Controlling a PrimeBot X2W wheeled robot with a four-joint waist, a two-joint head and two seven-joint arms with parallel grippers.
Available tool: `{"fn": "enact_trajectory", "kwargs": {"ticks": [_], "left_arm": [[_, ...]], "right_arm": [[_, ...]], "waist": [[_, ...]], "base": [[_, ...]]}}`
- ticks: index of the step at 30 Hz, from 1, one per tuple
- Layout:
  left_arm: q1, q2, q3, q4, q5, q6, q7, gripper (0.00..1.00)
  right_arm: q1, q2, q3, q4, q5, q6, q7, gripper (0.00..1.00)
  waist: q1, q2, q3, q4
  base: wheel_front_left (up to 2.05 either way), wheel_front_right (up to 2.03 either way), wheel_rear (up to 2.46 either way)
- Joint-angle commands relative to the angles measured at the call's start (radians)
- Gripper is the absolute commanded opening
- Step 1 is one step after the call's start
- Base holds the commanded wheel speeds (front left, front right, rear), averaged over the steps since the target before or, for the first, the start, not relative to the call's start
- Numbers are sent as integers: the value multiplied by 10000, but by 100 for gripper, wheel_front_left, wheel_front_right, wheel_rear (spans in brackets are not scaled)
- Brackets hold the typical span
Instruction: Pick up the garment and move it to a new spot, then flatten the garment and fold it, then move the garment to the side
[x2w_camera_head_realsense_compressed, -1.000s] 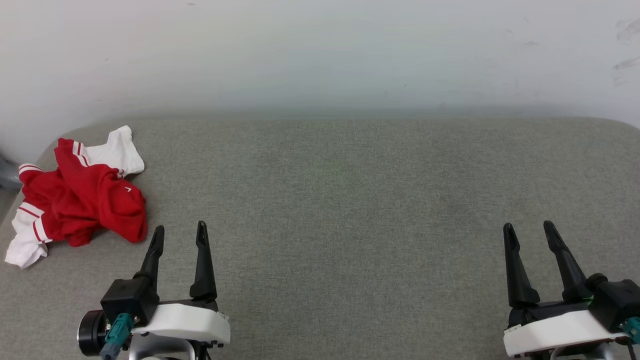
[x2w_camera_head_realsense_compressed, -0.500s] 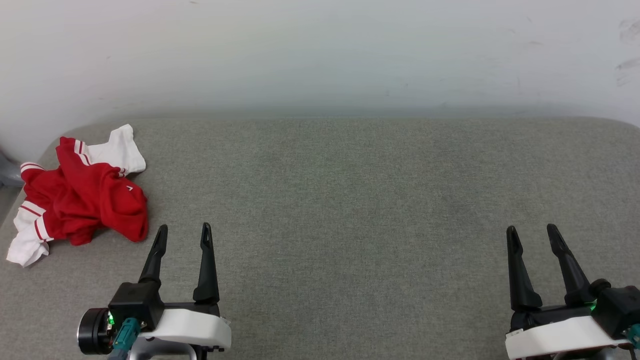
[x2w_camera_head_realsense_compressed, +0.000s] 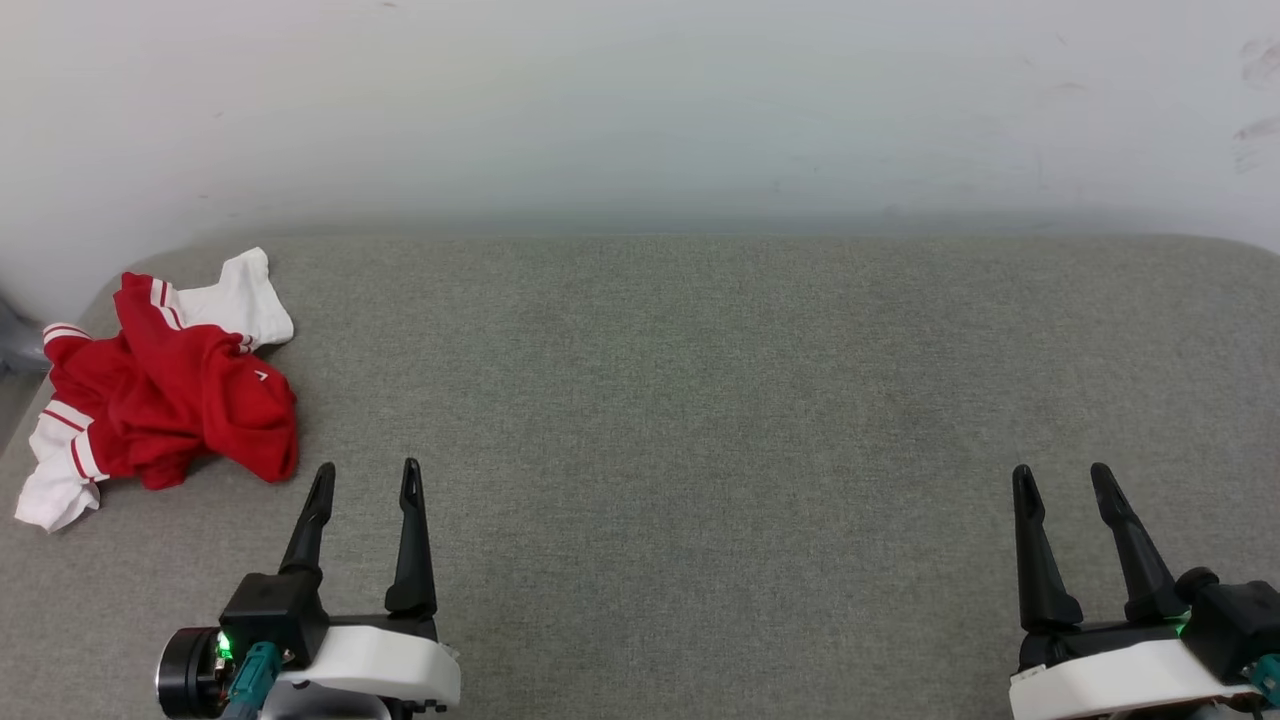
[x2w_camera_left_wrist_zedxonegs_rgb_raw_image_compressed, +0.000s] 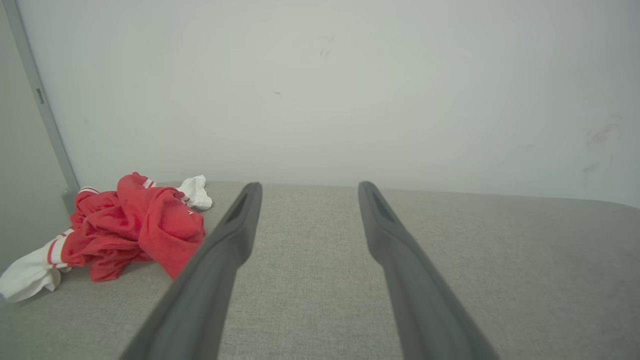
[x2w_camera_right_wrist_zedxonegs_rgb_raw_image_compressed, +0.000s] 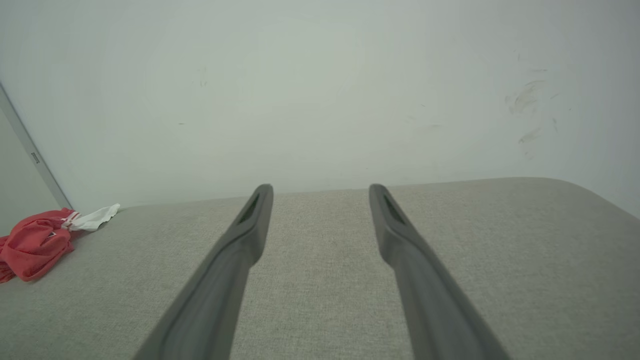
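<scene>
Both our hands sit slightly lower than before: left hand (x2w_camera_head_realsense_compressed: 366, 470) and right hand (x2w_camera_head_realsense_compressed: 1060, 472), fingers apart, empty. The crumpled red-and-white cloth shirt (x2w_camera_head_realsense_compressed: 170, 400) lies on the grey table (x2w_camera_head_realsense_compressed: 700, 400).

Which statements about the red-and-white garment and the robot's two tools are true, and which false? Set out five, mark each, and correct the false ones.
1. The garment lies crumpled at the left end of the grey surface. True.
2. The left tool and the right tool both stand open. True.
3. The left tool grips the garment. False: it is apart from the garment and holds nothing.
4. The garment is folded flat. False: it is bunched up, with a white sleeve sticking out.
5. The garment lies nearer the right tool. False: it lies nearer the left tool.
</scene>
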Motion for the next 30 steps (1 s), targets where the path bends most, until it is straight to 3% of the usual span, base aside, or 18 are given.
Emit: {"fn": "enact_trajectory", "kwargs": {"ticks": [1,30], "left_arm": [[93,-14,-6,45,-76,23,-28,100],[82,-15,54,420,-323,125,-28,100]], "right_arm": [[61,-5,13,41,81,-7,-21,100],[38,-5,133,233,106,-7,-21,100]], "waist": [[0,0,0,-2],[0,0,40,69]], "base": [[0,0,0],[0,0,0]]}}
